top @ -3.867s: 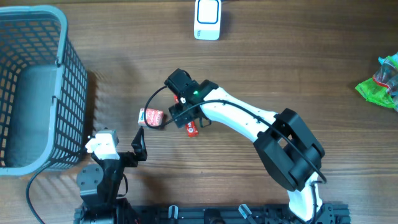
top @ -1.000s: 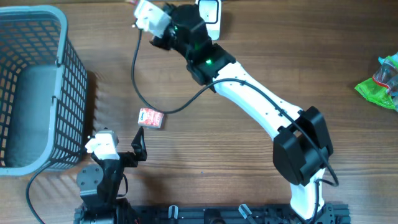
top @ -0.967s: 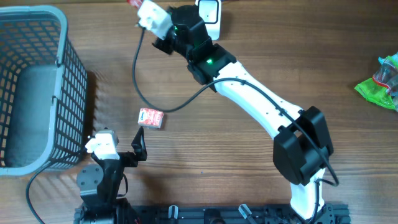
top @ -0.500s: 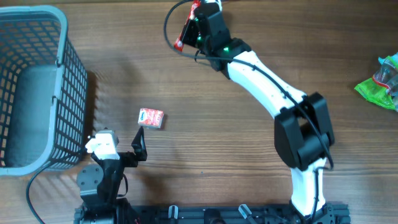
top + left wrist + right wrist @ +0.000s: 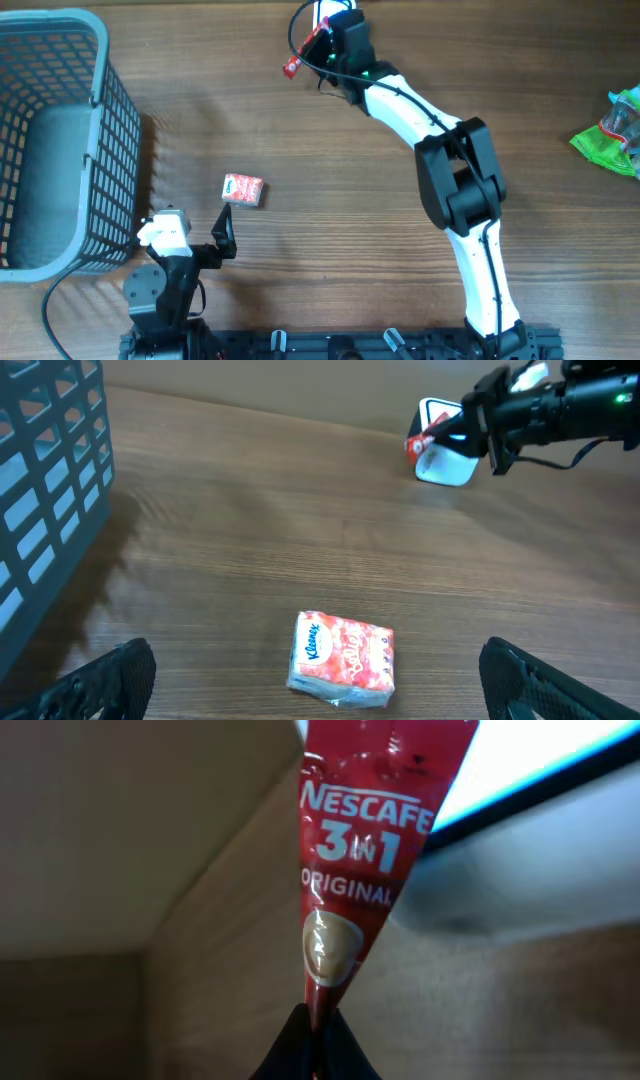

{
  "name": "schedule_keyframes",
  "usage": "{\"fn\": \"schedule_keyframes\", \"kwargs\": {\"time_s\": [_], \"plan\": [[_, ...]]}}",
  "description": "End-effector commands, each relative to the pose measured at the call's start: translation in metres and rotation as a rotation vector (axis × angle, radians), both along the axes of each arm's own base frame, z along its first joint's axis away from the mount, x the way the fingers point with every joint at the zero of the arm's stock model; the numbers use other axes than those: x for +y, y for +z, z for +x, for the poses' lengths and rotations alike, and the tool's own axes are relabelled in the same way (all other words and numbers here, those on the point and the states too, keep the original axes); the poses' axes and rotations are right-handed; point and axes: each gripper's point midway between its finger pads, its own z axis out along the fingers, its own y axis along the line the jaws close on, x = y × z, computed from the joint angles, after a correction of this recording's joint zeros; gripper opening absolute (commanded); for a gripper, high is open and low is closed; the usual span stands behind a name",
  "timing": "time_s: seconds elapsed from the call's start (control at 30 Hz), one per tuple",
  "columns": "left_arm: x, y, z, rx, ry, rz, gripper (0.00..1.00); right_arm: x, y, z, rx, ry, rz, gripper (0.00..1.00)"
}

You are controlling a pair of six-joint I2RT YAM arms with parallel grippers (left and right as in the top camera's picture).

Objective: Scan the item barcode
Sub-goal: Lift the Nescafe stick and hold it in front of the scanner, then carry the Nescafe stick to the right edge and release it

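At the left edge of the boxy white scanner (image 5: pixel 445 468), right gripper (image 5: pixel 318 1042) pinches the narrow end of a glossy red sachet (image 5: pixel 355 870). Left gripper (image 5: pixel 315 660) spread wide, well apart from scanner; soft tissue pack (image 5: pixel 342 675) lies between on open wood-grain table (image 5: pixel 350 200).

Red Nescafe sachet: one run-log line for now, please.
right claw: shut on red Nescafe sachet; position: at white box scanner; left claw: open

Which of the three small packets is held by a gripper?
The red Nescafé sachet, pinched in the right gripper; the pink Kleenex pack and green packet lie on the wooden table.
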Motion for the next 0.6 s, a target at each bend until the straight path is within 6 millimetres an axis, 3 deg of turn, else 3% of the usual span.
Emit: {"fn": "schedule_keyframes", "kwargs": {"time_s": [0.0, 0.07, 0.17, 0.27, 0.3, 0.4, 0.47, 0.53, 0.57], "plan": [[0.000, 0.001, 0.000, -0.005, 0.002, -0.008, 1.00, -0.009, 0.003, 0.001, 0.031, -0.020, -0.008, 0.05], [0.000, 0.001, 0.000, -0.005, 0.002, -0.008, 1.00, -0.017, 0.025, -0.004, 0.017, -0.012, -0.053, 0.05], [0.000, 0.001, 0.000, -0.005, 0.002, -0.008, 1.00, -0.067, 0.054, -0.026, 0.120, -0.093, -0.154, 0.05], [0.000, 0.001, 0.000, -0.005, 0.002, -0.008, 1.00, -0.164, 0.064, -0.052, 0.262, -0.226, -0.340, 0.04], [0.000, 0.001, 0.000, -0.006, 0.002, -0.008, 1.00, -0.210, 0.059, -0.065, 0.342, -0.269, -0.401, 0.04], [0.000, 0.001, 0.000, -0.005, 0.002, -0.008, 1.00, -0.302, 0.040, -0.088, 0.489, -0.326, -0.497, 0.04], [0.000, 0.001, 0.000, -0.005, 0.002, -0.008, 1.00, -0.396, 0.024, -0.103, 0.545, -0.442, -0.608, 0.04], [0.000, 0.001, 0.000, -0.005, 0.002, -0.008, 1.00, -0.445, 0.015, -0.111, 0.550, -0.486, -0.655, 0.04], [0.000, 0.001, 0.000, -0.005, 0.002, -0.008, 1.00, -0.484, 0.008, -0.117, 0.535, -0.497, -0.685, 0.04]]}}
